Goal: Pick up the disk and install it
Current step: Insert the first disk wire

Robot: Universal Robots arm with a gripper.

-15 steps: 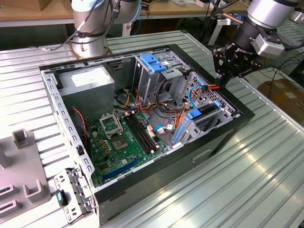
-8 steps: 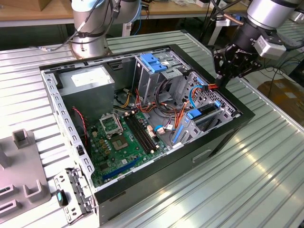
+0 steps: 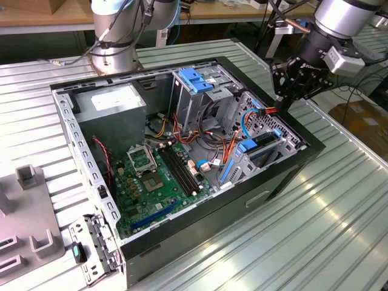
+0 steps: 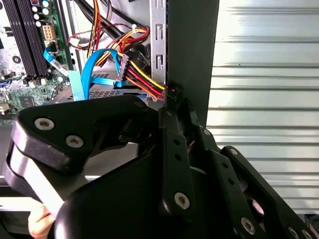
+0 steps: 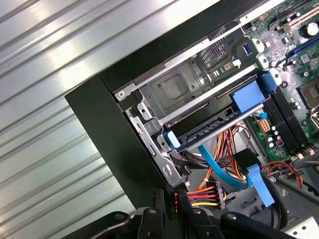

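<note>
The disk [image 3: 265, 145] is a flat dark drive with blue side rails. It lies in the bay at the open computer case's end toward the exterior view's right, and the first wrist view shows the disk [image 5: 209, 130] under a blue tab. My gripper [image 3: 280, 104] hangs over the case's edge just beyond that bay. Its fingertips are slightly open beside a small black power connector [image 4: 173, 92] carrying red, yellow and orange wires. In the first wrist view the connector is near the case's metal wall. A blue flat cable [image 5: 219, 167] loops beside it.
The case [image 3: 285, 176] lies open on a ribbed metal table [image 3: 321, 230]. Inside are a green motherboard [image 3: 157, 176], a grey power-supply box [image 3: 112, 103] and a blue-topped drive cage [image 3: 197, 82]. A grey fixture [image 3: 24, 206] and a metal bracket [image 3: 91, 242] lie on the exterior view's left.
</note>
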